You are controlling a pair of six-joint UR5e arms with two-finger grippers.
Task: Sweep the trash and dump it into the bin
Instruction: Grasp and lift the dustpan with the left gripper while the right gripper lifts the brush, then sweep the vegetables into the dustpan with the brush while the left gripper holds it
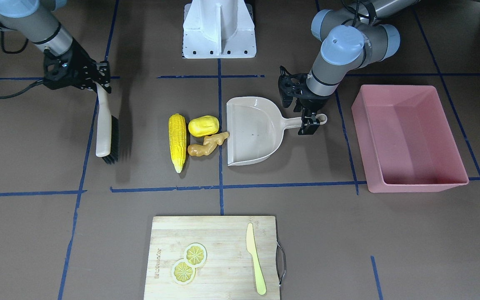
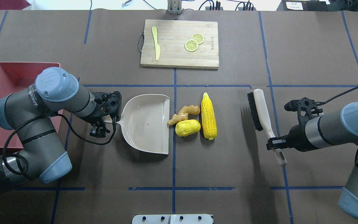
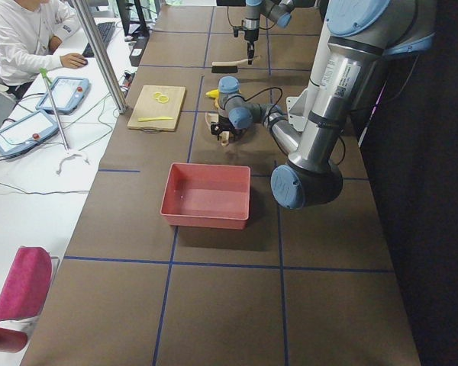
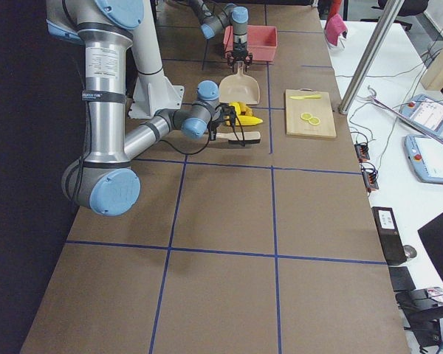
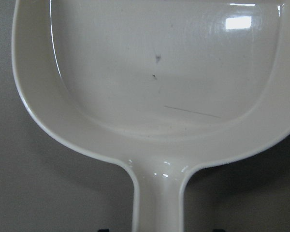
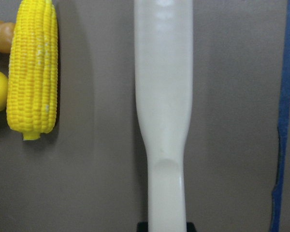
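The trash lies mid-table: a corn cob [image 1: 177, 141] [image 2: 208, 115], a yellow potato-like lump [image 1: 203, 126] [image 2: 187, 128] and a tan ginger root [image 1: 207, 144] [image 2: 183, 113] whose tip touches the open lip of the beige dustpan [image 1: 254, 131] [image 2: 146, 124]. My left gripper [image 1: 311, 121] [image 2: 104, 121] is still open, closing on the dustpan's handle; the pan [image 5: 159, 72] is empty. My right gripper [image 1: 98, 81] [image 2: 275, 143] is shut on the handle of a black-bristled brush [image 1: 106, 129] [image 2: 259, 109] [image 6: 163, 96], apart from the corn [image 6: 33, 72]. The pink bin [image 1: 406, 137] [image 2: 8, 77] stands empty beyond the dustpan's handle.
A wooden cutting board [image 1: 223, 233] [image 2: 172, 57] at the table's far edge carries two lemon slices [image 1: 189, 262] and a pale knife [image 1: 255, 263]. The white robot base [image 1: 219, 29] is at the near edge. A seated operator [image 3: 23, 38] is beside the table.
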